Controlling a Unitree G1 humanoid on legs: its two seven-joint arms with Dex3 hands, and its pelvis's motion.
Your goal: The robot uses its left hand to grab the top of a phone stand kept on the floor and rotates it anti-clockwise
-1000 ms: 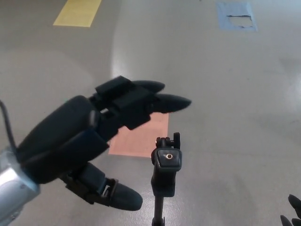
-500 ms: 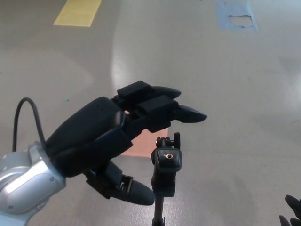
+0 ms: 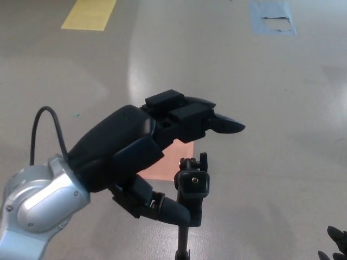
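The black phone stand (image 3: 190, 192) rises from the bottom of the head view, its clamp head facing up with a small round screw on top. My left hand (image 3: 146, 149) reaches in from the lower left and is open. Its two fingers (image 3: 217, 120) stretch out above and beyond the stand's head, while the thumb (image 3: 168, 210) lies low against the stand's left side. The stand's head sits between thumb and fingers, with a gap to the fingers above. Only fingertips of my right hand (image 3: 336, 244) show at the bottom right corner; their state is unclear.
The floor is smooth grey with a bright glare patch. An orange rectangle (image 3: 171, 160) marks the floor behind the stand, partly hidden by my hand. A yellow rectangle (image 3: 89, 13) lies at the top left and a blue one (image 3: 272, 19) at the top right.
My left hand has moved right and forward, so the fingers now reach over the stand's head and the thumb has come up against its left side. More of the silver forearm shows.
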